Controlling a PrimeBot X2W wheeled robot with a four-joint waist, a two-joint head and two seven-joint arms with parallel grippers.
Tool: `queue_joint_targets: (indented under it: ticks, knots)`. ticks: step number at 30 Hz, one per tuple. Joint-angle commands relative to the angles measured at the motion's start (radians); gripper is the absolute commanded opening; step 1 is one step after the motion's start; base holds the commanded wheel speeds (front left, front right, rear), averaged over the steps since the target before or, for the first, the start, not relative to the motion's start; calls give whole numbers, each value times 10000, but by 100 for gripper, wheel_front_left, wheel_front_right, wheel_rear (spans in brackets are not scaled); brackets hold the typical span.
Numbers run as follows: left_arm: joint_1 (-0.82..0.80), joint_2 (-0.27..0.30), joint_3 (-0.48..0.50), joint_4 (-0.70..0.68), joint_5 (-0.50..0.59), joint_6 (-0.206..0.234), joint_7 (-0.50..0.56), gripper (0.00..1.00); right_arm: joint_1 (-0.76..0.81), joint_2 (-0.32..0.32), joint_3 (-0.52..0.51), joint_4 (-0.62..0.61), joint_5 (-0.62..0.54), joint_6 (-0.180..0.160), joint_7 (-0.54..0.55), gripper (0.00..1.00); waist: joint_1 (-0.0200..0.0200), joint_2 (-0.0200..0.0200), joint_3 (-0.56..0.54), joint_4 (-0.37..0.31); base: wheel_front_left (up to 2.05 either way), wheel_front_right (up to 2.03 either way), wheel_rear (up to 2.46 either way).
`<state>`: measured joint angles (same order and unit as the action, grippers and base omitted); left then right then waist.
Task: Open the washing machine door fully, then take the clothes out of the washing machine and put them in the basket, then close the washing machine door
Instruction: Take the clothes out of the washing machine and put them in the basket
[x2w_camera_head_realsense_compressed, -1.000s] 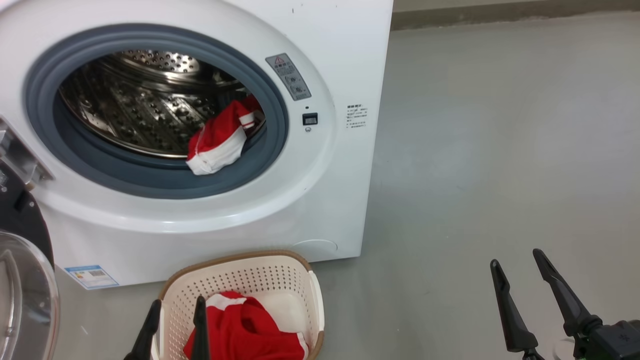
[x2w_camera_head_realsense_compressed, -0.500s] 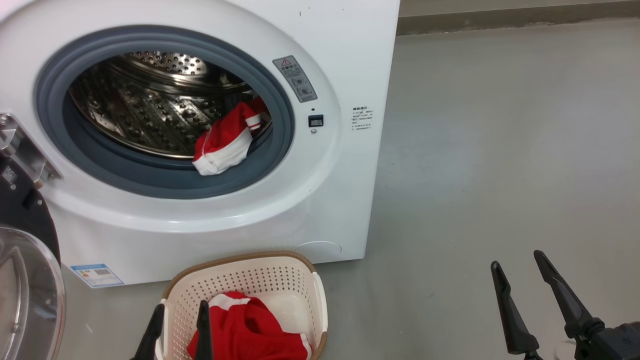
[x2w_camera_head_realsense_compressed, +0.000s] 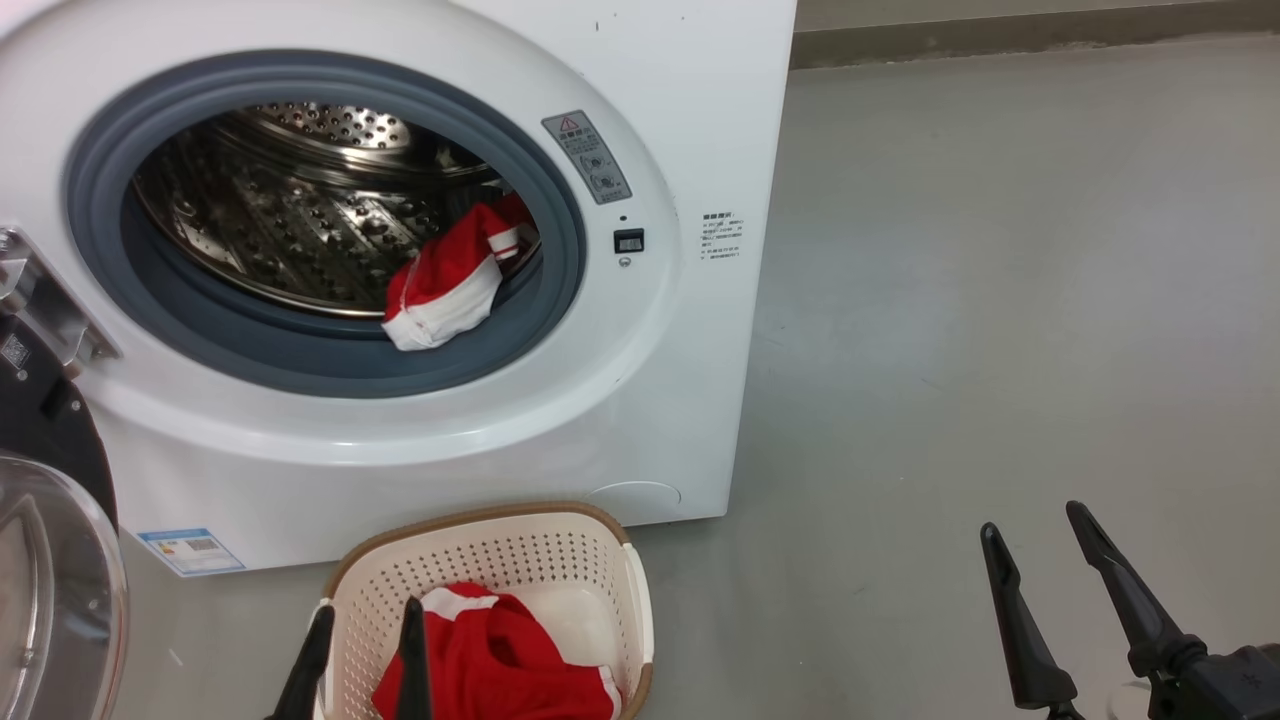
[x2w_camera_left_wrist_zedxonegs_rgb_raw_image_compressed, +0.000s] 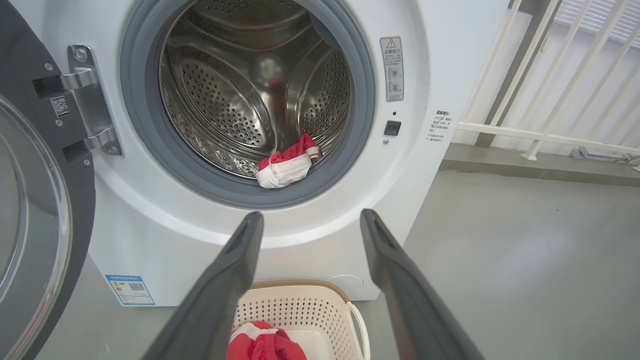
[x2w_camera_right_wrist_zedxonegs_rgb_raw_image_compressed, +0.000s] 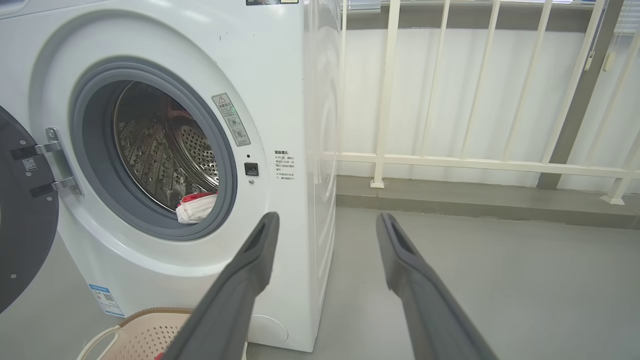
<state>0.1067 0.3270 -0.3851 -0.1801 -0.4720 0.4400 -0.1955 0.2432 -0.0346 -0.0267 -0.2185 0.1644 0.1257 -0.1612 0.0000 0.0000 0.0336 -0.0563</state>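
Clothes (x2w_camera_head_realsense_compressed: 445, 285) are in neither pair of fingers. The left gripper (x2w_camera_head_realsense_compressed: 367, 607) has its two dark fingers spread wide with nothing between them, tips raised over the near left corner of the basket (x2w_camera_head_realsense_compressed: 480, 515). In the left wrist view they point up at the mouth of the drum (x2w_camera_left_wrist_zedxonegs_rgb_raw_image_compressed: 240, 100). That pose reads as a free hand above the basket, aimed for a reach inside. The right gripper (x2w_camera_head_realsense_compressed: 1032, 517) is just as wide and just as empty. It sits over bare floor (x2w_camera_head_realsense_compressed: 1000, 300) well to the right of the washing machine (x2w_camera_head_realsense_compressed: 660, 400), clear of the opening, probably so that the left arm has the way to itself.

Outward from the left fingers, a red garment (x2w_camera_head_realsense_compressed: 490, 655) with white trim lies heaped in the basket, toward its near edge. The basket stands on the floor just in front of the machine, below the opening, which makes a short carry for anything lifted out. Above it, a second garment (x2w_camera_left_wrist_zedxonegs_rgb_raw_image_compressed: 285, 170), red and white, lies at the lower right of the drum. It is draped over the front lip onto the grey gasket (x2w_camera_head_realsense_compressed: 330, 365), within easy reach. The washing machine door (x2w_camera_head_realsense_compressed: 40, 430) hangs swung out on its hinge (x2w_camera_head_realsense_compressed: 40, 310) at the machine's left edge, leaving the mouth unblocked. As I judge it, the unloading is partway done: one piece is left to fetch, and the door is yet to be closed.
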Motion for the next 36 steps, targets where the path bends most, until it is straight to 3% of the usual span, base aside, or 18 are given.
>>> queue_joint_targets:
  ticks: [1, 13, 25, 36]
  knots:
    - [-214, 32, 305, -254, -75, 28, -66, 100, -214, -156, 184, -257, -11, 50, 10, 100, 0, 0, -1, -2, 0, 0, 0]
    - [-839, -24, 382, -224, -217, -112, -52, 100, -384, -156, 245, -381, -11, 50, -22, 100, 0, 0, 691, -8, 0, 0, 0]
    - [-2879, -48, 576, 511, -394, -543, 189, 100, -918, -156, 295, -259, 26, 50, -203, 100, 0, 0, 1920, -109, 0, 0, 0]
    - [-5381, -29, 666, 2145, -877, -1561, 557, 100, -1516, -156, 512, -66, 175, 50, -380, 100, 0, 0, 2937, -416, 0, 0, 0]
